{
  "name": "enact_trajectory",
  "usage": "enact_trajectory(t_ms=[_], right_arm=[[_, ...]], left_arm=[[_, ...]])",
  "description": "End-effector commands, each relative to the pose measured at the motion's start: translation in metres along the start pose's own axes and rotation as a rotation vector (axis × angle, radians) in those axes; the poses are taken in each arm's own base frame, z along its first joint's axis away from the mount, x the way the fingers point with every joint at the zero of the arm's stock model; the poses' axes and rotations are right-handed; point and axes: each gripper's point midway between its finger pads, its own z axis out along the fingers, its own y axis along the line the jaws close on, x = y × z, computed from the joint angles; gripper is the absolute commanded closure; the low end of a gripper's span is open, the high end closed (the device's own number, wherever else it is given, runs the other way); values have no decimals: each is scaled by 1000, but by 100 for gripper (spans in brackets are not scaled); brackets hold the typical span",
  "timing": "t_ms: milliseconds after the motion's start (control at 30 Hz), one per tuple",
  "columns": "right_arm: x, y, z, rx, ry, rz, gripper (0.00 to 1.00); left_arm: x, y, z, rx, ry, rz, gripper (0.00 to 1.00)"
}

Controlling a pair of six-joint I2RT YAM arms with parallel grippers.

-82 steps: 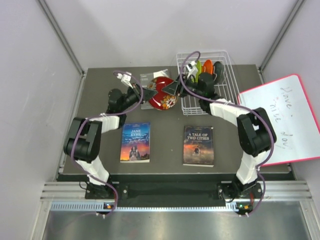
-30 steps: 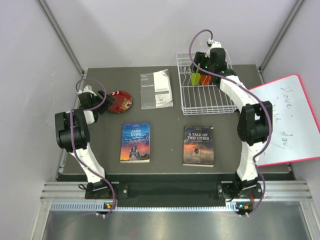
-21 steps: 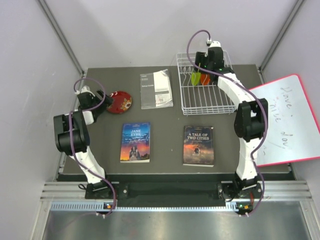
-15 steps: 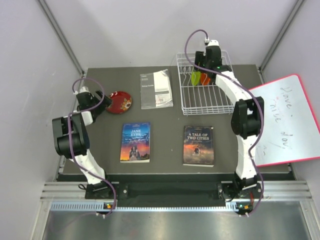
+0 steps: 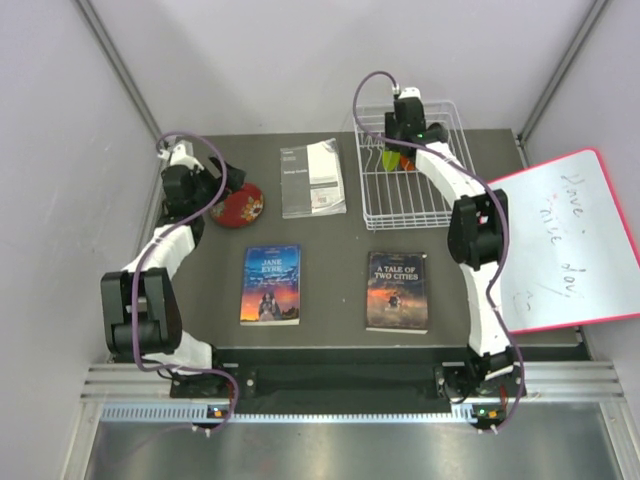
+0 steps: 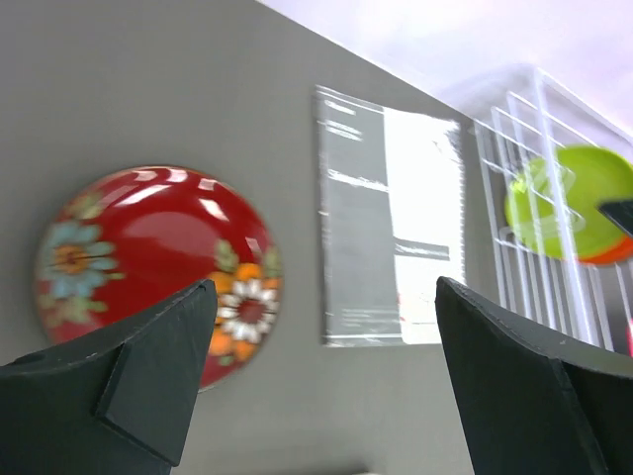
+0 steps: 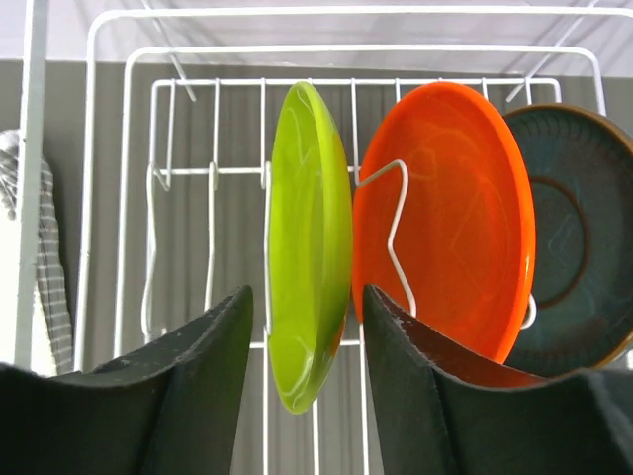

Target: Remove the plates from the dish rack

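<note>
The white wire dish rack [image 5: 425,205] stands at the back right, and its wires [image 7: 178,84] fill the right wrist view. A lime green plate [image 7: 307,247], an orange plate [image 7: 445,228] and a dark teal plate [image 7: 574,247] stand upright in it. My right gripper [image 7: 307,327] hangs over the rack [image 5: 400,140], open. Its fingers [image 7: 198,386] straddle the green plate's near rim, with a gap showing on the left side. A red flowered plate [image 5: 238,205] lies flat on the table at the left [image 6: 148,257]. Just behind it, my left gripper [image 6: 326,297] stands wide open and holds nothing.
A grey and white booklet [image 5: 313,178] lies between the red plate and the rack. Two books [image 5: 271,284] [image 5: 397,291] lie nearer the arm bases. A red-framed whiteboard [image 5: 565,245] leans at the right. Side walls close in the table.
The left gripper has opened wider and drawn back from the red plate, which stays on the table. The right gripper has shifted right over the rack and narrowed around the green plate.
</note>
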Motion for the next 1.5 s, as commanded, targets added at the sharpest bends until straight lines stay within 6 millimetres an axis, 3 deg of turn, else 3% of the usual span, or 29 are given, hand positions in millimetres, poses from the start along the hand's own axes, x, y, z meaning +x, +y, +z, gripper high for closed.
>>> enact_trajectory(t_ms=[0,200,367,667,700,767,800,1000,1067,1100,1133,1167,1200,1233,1300,1333,1400,1467], right_arm=[[-23,5,-6,54,-67,-45,61],[-24,14,-12,119,-89,-111,90],[-34,20,-25,196,-144,-130,100],[-72,-4,-91,478,-327,-127,100],[-87,-7,-108,489,-369,-96,100],[-84,-12,-120,509,-382,-100,100],[-100,-15,-138,505,-434,-61,100],[-109,-23,-181,473,-467,-27,100],[-100,-8,-181,345,-445,-36,100],[-105,-4,-192,280,-458,14,100],[-93,3,-189,227,-424,1,100],[-85,25,-188,76,-384,-15,100],[-83,34,-193,15,-367,38,100],[-70,52,-192,-101,-324,35,100],[-64,73,-204,-252,-307,77,100],[-48,85,-204,-337,-271,81,100],[-45,101,-215,-445,-271,130,100],[-31,117,-221,-547,-230,148,100]], left_arm=[[0,-31,-3,78,-13,44,5],[13,-41,1,100,10,58,5],[16,-35,2,85,7,62,5],[23,-34,5,86,29,63,5],[24,-35,5,89,32,68,5],[24,-35,5,89,32,75,5],[25,-36,5,93,35,77,5],[27,-49,5,151,44,89,4],[28,-63,4,226,53,87,4],[29,-67,4,254,59,83,5],[34,-70,5,280,73,76,7],[29,-79,5,330,58,70,8],[41,-99,1,413,96,70,9],[48,-102,4,441,116,55,9],[52,-113,5,512,123,21,9],[56,-119,5,536,128,15,9],[59,-126,7,581,130,-15,9],[64,-136,5,623,141,-47,9]])
